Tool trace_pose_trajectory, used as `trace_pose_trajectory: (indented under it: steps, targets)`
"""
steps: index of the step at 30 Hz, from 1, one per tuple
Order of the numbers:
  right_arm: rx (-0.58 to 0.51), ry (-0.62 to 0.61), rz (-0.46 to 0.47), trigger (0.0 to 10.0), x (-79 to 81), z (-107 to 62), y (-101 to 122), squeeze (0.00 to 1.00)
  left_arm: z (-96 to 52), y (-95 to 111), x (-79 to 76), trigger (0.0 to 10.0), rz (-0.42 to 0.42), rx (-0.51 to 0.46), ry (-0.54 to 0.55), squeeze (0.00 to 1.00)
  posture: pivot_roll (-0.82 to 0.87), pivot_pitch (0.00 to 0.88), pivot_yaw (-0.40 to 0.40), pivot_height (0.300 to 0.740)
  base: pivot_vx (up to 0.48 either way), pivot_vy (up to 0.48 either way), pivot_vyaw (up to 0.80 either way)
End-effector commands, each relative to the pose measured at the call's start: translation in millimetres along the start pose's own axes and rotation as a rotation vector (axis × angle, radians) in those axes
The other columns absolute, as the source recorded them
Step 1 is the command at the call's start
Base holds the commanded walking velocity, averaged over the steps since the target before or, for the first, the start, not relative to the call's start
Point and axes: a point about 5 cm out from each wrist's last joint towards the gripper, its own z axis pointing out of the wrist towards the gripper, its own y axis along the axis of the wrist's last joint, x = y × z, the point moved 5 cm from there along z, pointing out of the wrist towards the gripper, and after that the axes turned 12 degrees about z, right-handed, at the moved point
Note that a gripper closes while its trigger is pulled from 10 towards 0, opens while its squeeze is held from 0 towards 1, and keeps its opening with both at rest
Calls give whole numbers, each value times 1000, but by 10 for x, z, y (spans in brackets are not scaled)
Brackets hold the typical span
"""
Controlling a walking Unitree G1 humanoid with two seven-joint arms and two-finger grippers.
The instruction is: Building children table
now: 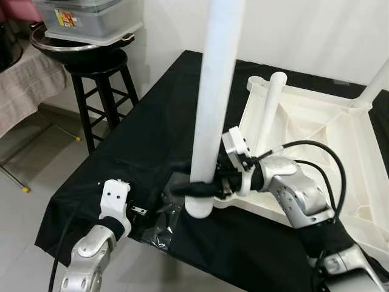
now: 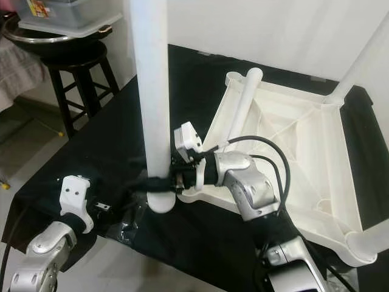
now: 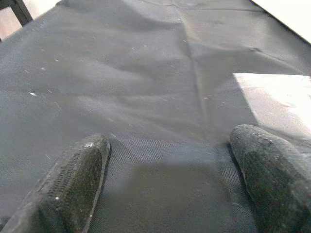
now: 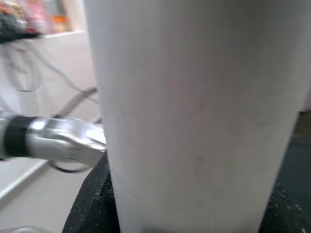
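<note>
Now right gripper [image 1: 193, 188] clamps upright table leg [image 1: 214, 91].

white table leg [image 1: 214, 97] upright | white tabletop [image 1: 316, 137] upside down on cloth

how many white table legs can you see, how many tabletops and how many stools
white table legs: 4, one held upright, one on the near corner, one on the far corner, one lying in the tabletop
tabletops: 1
stools: 1
total: 6

Smooth matt white plastic leg [image 1: 214, 103]; woven matt black cloth [image 3: 146, 97].
</note>
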Motion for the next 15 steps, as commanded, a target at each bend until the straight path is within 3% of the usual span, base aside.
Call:
trace_pose_trajectory:
  steps: [1, 4, 6, 8, 11, 15]
  targets:
    - [-14, -40, -26, 10000, -66, -34, 41, 0, -37, 35, 20, 10000, 8, -13, -12, 0, -36, 189, -37, 740, 0, 0, 0]
    - [-11, -40, -22, 10000, -96, -85, 65, 0, -40, 208, 86, 10000, 9, -63, -25, 0, -29, 207, -38, 740, 0, 0, 0]
    - [31, 47, 0, 10000, 5, -213, 90, 0, -77, 545, 63, 10000, -2, -157, -102, 0, -29, 244, -45, 740, 0, 0, 0]
    - [31, 47, 0, 10000, 5, -213, 90, 0, -77, 545, 63, 10000, -2, -157, -102, 0, -29, 244, -45, 740, 0, 0, 0]
    - [49, 78, 9, 10000, 46, -269, 105, 0, -117, 683, -5, 10000, 1, -198, -156, 0, -30, 261, -48, 740, 0, 0, 0]
    - [89, 123, 22, 10000, 66, -402, 167, 0, -250, 898, -251, 10000, 70, -248, -317, 0, -26, 315, -52, 740, 0, 0, 0]
